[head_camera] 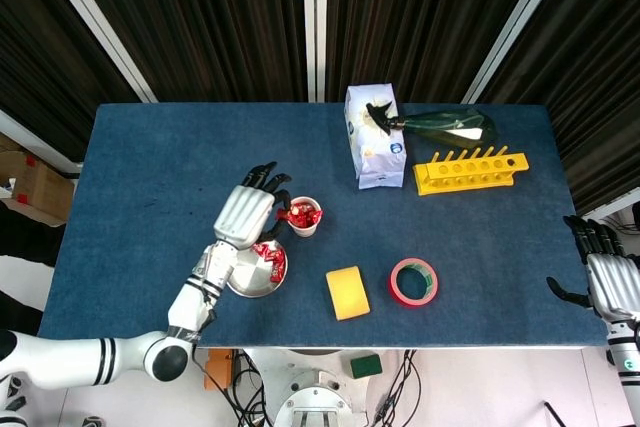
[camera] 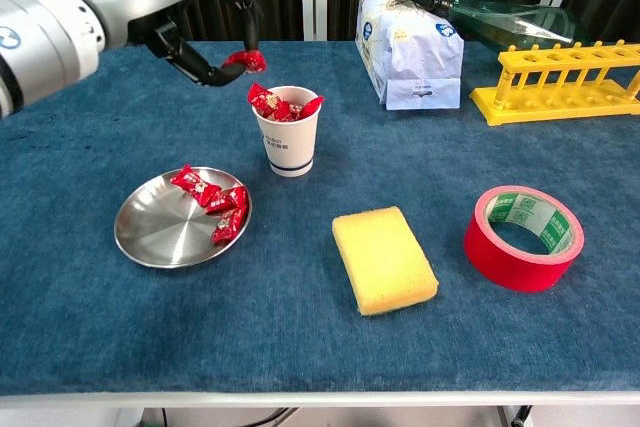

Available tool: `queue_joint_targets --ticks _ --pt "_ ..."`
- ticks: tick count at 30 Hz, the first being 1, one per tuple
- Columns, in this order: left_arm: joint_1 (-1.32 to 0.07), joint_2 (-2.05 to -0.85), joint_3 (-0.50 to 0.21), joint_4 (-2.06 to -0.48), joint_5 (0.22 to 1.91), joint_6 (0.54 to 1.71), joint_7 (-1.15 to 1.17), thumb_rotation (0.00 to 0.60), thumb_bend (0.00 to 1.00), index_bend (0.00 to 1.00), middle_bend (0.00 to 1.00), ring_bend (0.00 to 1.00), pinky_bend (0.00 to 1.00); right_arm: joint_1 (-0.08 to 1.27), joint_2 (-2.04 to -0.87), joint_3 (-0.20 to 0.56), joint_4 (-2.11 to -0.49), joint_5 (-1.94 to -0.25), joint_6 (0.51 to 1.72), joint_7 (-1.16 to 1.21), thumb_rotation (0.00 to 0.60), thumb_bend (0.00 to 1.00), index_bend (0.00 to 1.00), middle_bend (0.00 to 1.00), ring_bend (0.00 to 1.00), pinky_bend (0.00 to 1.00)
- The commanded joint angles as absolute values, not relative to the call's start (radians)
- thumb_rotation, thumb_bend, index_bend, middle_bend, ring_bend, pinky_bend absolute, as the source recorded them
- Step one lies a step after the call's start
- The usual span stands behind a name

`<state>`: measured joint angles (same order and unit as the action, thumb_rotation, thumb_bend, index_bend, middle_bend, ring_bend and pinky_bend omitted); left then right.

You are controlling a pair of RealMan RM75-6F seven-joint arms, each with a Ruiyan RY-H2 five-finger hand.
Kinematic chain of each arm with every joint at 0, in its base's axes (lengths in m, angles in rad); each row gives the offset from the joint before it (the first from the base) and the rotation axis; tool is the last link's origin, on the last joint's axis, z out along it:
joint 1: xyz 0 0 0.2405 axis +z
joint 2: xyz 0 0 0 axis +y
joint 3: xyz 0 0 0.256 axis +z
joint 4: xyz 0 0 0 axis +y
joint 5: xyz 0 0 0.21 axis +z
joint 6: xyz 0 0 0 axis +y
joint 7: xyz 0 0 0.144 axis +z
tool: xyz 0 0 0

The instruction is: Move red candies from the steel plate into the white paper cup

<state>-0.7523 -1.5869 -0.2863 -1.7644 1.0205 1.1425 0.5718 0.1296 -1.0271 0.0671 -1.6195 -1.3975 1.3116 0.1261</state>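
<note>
Red candy pinched by left hand above white paper cup rim | right hand off table edge, fingers apart

A round steel plate lies flat, a few red candies clustered at its right rim. Just beyond stands the upright white paper cup, heaped with candies.

Left hand over part of steel plate in head view | right hand cut by frame edge, grasp unclear | bottle neck on top of tissue pack
</note>
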Motion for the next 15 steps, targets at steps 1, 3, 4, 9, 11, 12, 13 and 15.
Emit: queue_joint_targets --ticks 1,3,4,9,11,12,13,15 --pt "-0.781 -1.628 -0.29 -1.719 0.991 1.12 0.574 0.6 0.37 0.56 0.2 0.02 0.1 0.129 -1.025 0.068 -1.618 -1.398 1.314 0.132 0.6 0.24 0.02 0.05 0.0 0.0" --pt "-0.79 -1.646 -0.284 -1.696 0.984 1.113 0.571 0.6 0.37 0.56 0.2 0.02 0.1 0.129 -1.024 0.069 -1.617 -1.397 1.313 0.137 0.6 0.24 0.02 0.05 0.0 0.0" --pt "-0.794 -1.652 -0.281 -1.686 0.984 1.111 0.571 0.6 0.37 0.56 0.2 0.02 0.1 0.129 -1.023 0.069 -1.616 -1.397 1.312 0.138 0.6 0.24 0.02 0.05 0.0 0.0" --pt "-0.799 -1.671 -0.262 -1.656 0.985 1.109 0.563 0.6 0.37 0.56 0.2 0.02 0.1 0.129 -1.022 0.068 -1.616 -1.4 1.312 0.142 0.6 0.24 0.02 0.05 0.0 0.0" --pt "-0.799 -1.681 -0.25 -1.638 0.994 1.112 0.558 0.6 0.37 0.56 0.2 0.02 0.1 0.129 -1.022 0.068 -1.616 -1.399 1.31 0.141 0.6 0.24 0.02 0.05 0.0 0.0" --pt "-0.799 -1.687 -0.244 -1.627 1.0 1.113 0.556 0.6 0.37 0.56 0.2 0.02 0.1 0.13 -1.022 0.067 -1.616 -1.399 1.31 0.14 0.6 0.24 0.02 0.05 0.0 0.0" --pt "-0.799 -1.692 -0.24 -1.618 1.004 1.112 0.552 0.6 0.37 0.56 0.2 0.02 0.1 0.129 -1.022 0.067 -1.617 -1.4 1.31 0.14 0.6 0.24 0.02 0.05 0.0 0.0" --pt "-0.799 -1.702 -0.238 -1.602 1.007 1.11 0.537 0.6 0.37 0.56 0.2 0.02 0.1 0.128 -1.022 0.067 -1.618 -1.401 1.315 0.14 0.6 0.24 0.02 0.05 0.0 0.0"
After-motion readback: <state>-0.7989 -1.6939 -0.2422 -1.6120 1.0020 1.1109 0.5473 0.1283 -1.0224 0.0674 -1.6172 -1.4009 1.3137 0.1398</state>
